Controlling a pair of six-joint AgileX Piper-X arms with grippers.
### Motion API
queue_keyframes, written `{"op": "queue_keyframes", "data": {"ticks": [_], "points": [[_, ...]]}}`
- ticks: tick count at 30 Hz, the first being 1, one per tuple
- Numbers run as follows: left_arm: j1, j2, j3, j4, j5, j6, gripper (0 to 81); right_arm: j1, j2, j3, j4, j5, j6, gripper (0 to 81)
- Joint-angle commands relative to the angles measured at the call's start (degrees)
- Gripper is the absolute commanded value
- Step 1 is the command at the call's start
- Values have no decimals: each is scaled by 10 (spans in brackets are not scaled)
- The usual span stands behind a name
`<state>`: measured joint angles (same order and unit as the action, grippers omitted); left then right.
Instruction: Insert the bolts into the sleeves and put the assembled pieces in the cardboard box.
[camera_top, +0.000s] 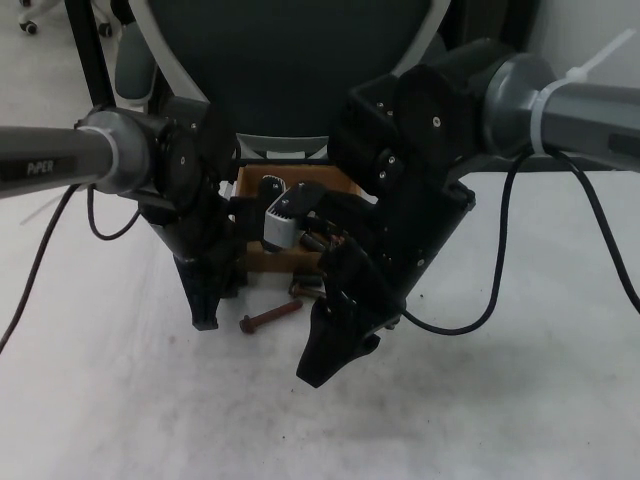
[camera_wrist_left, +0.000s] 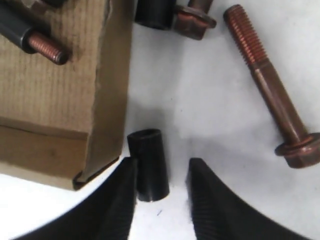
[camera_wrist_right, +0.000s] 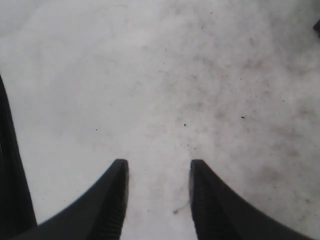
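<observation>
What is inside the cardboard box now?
One sleeve holding a bolt, thread sticking out, lies in the box. The rest of its inside is cut off or covered by the arms.

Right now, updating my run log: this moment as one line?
left gripper open, fingers astride sleeve beside cardboard box | right gripper open above bench | loose bolt on bench

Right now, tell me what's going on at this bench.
The left tool is down at the white bench, jaws open on either side of a short black cylindrical sleeve that lies just beside the brown cardboard box, not yet clamped. A long copper-coloured flanged bolt lies loose nearby. One bolt-in-sleeve assembly is already in the box. The right tool hangs open over the bench, holding nothing.
</observation>
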<state>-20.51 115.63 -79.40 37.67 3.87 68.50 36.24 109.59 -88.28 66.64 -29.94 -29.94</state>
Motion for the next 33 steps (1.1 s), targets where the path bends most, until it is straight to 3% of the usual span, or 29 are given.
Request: {"op": "queue_keyframes", "data": {"ticks": [1, 6, 16, 19, 24, 29, 33], "points": [[-1, 1, -3, 12, 5, -13, 447, 3, -9, 1, 5, -8, 4, 381], [-7, 3, -3, 25, 31, -17, 422, 3, -9, 1, 5, -8, 5, 381], [-9, 58, -3, 27, 16, -16, 405, 3, -9, 1, 14, -8, 14, 381], [-9, 55, -3, 19, 14, -16, 303, 3, -9, 1, 19, -8, 14, 381], [-9, 44, -3, 10, 18, -16, 11, 3, -9, 1, 19, -8, 17, 381], [-7, 32, -3, 13, 23, -73, 8, 3, -9, 1, 32, -8, 41, 381], [-7, -1, -3, 25, 108, -116, 8, 3, -9, 1, 54, -8, 41, 333]]}}
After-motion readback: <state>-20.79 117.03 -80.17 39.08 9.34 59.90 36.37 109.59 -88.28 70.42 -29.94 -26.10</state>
